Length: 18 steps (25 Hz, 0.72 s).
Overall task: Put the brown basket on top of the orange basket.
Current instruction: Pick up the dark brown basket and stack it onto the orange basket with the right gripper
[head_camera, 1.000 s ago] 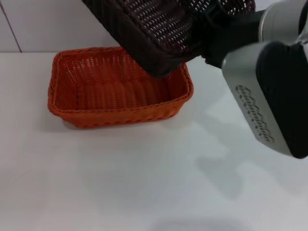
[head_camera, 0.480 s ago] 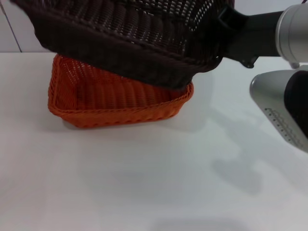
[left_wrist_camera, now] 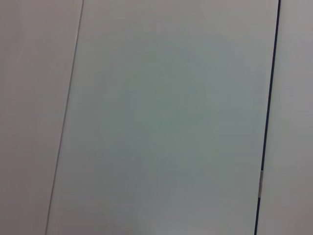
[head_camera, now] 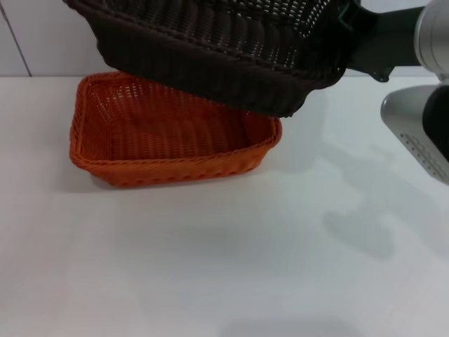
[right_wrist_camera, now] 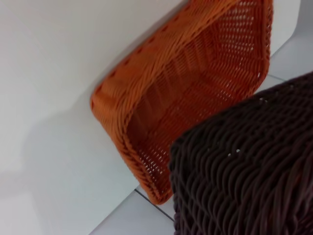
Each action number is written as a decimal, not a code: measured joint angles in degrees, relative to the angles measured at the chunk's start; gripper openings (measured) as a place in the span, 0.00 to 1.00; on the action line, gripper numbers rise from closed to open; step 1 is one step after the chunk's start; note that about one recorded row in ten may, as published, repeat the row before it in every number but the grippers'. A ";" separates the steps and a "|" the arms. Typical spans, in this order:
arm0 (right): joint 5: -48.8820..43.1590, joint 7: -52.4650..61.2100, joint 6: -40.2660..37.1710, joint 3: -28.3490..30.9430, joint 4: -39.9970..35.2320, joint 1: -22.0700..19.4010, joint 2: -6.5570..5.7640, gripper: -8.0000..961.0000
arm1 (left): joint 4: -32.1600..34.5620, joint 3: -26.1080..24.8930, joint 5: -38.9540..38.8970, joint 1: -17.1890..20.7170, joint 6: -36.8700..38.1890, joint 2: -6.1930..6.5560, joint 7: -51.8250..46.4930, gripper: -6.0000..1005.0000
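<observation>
Right gripper (head_camera: 344,35) carries the brown basket (head_camera: 210,49) tilted, airborne above the orange basket (head_camera: 168,130) on the tabletop (head_camera: 245,253); whether its fingers pinch the rim, cannot tell; left arm unseen.

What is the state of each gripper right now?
Left gripper: not in view.
Right gripper: holds the dark brown rectangular woven basket above the orange woven basket.

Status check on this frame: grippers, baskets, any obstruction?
Right gripper carrying brown basket in the air, tilted, above orange basket. Not stacked yet. Left arm out of sight. Nothing in the way.
</observation>
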 joint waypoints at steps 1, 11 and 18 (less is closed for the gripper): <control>0.03 -1.45 -1.37 1.01 2.42 1.14 -0.03 0.16 | 0.03 0.00 0.00 -0.13 -0.07 0.00 0.00 0.78; 4.09 -10.62 -13.15 2.87 13.68 3.57 -0.12 0.16 | 0.05 -0.80 -0.01 -1.31 0.13 0.10 0.05 0.78; 6.82 -15.17 -14.90 3.71 20.87 7.13 -0.30 0.16 | 0.42 -0.86 -1.44 -2.39 -0.22 0.17 0.18 0.78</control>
